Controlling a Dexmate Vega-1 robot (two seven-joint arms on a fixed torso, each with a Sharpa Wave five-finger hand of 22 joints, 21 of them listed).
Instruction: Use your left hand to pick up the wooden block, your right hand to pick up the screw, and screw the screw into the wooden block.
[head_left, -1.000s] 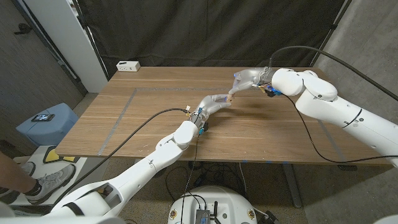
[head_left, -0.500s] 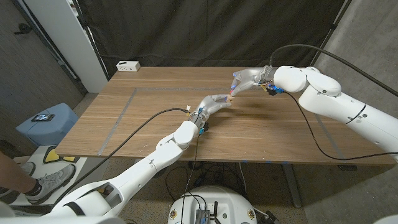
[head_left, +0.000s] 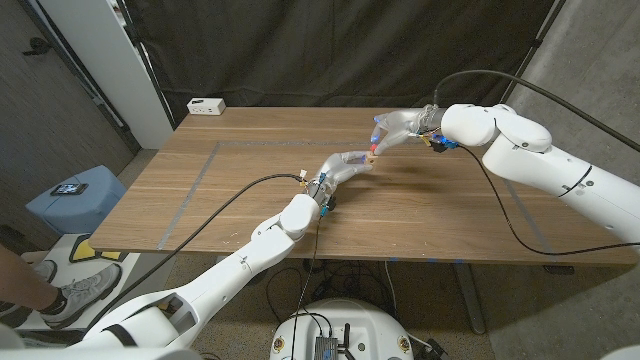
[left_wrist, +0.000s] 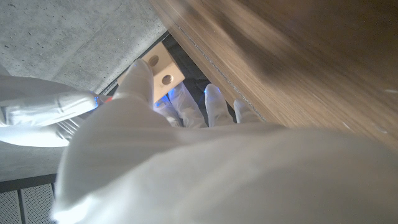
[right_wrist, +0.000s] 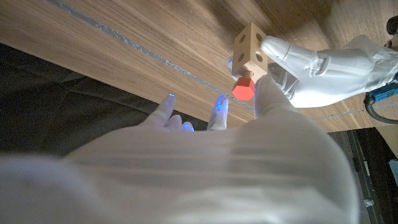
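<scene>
Now left hand (head_left: 350, 163) fingers grip the wooden block (right_wrist: 250, 45); right hand (head_left: 396, 128) fingers pinch the screw (right_wrist: 244, 88).

A: Bench (head_left: 240, 170): wood-grain top, matt, smooth, one pale strip across it. Wooden block (right_wrist: 250, 45)?

B: Pale bare wood, unvarnished, round holes in its faces. Screw (right_wrist: 243, 89): red head, plastic-looking, slight sheen.

A: Both robot hands, left (head_left: 350, 164) and right (head_left: 395, 130)?

B: Whitish covering, wrinkled, faintly glossy. Arm shells: smooth glossy white plastic.
</scene>
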